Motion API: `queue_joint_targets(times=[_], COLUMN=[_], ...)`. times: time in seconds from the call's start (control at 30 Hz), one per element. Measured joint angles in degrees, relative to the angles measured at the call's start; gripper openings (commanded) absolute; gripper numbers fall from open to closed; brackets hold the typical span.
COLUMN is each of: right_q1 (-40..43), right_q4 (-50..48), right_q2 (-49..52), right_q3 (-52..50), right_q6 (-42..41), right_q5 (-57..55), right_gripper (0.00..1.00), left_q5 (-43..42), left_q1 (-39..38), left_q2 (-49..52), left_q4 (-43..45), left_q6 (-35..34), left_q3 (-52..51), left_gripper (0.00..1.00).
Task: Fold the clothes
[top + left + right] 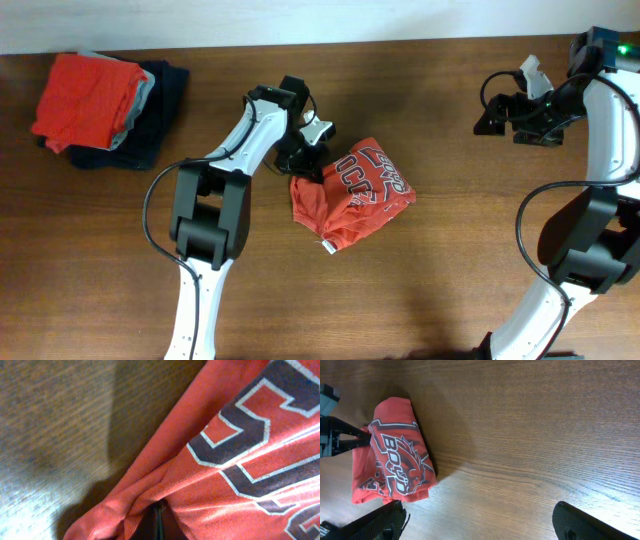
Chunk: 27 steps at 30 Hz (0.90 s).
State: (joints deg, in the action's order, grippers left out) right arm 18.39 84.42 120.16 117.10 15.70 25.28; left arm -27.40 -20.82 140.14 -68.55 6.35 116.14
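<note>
One orange-red T-shirt [85, 92] already lies folded on top of a pile at the far left corner of the table [450, 290], resting on a grey garment [141, 103] and a navy garment [165, 90]. That part of the job looks done.

The lettered T-shirt [355, 195] lies near the middle of the table, well apart from the pile. It is a compact but uneven bundle: the print faces up, the edges are rumpled, and one corner sticks out toward the near side. It reads as partly folded at best, not squared off.

The left gripper [298, 165] is at the bundle's upper left edge, with its fingers pressed together on a ridge of the cloth; the left wrist view shows the fabric gathered into that pinch. The right gripper [479, 510] hangs over bare wood at the right side, fingers spread wide and holding nothing.

What seems left is to tidy or finish folding this shirt and, probably, to move it onto the pile.
</note>
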Motion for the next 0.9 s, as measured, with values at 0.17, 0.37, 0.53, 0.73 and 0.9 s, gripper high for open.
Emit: queue_joint_targets(times=[0.17, 0.37, 0.53, 0.73, 0.9], right_q1=[0.0, 0.0, 0.0, 0.0, 0.0], right_q4=[0.0, 0.0, 0.0, 0.0, 0.0], right_q2=[0.0, 0.0, 0.0, 0.0, 0.0], right_q3=[0.0, 0.0, 0.0, 0.0, 0.0], right_q6=[0.0, 0.0, 0.0, 0.0, 0.0], right_q5=[0.0, 0.0, 0.0, 0.0, 0.0], right_gripper=[0.99, 0.99, 0.99, 0.99, 0.99], left_q5=[0.0, -0.5, -4.7, -12.2, -17.7], left_q1=[-0.4, -2.8, -5.9, -9.2, -10.3], left_q2=[0.3, -0.9, -1.4, -1.4, -1.4], left_q4=[-6.6, -14.8, -19.0, -18.3, -13.0], left_q6=[-0.5, -0.7, 1.3, 6.6, 8.6], left_q3=[9.8, 19.7, 17.9, 9.1, -1.9], left_gripper=[0.00, 0.00, 0.00, 0.00, 0.00])
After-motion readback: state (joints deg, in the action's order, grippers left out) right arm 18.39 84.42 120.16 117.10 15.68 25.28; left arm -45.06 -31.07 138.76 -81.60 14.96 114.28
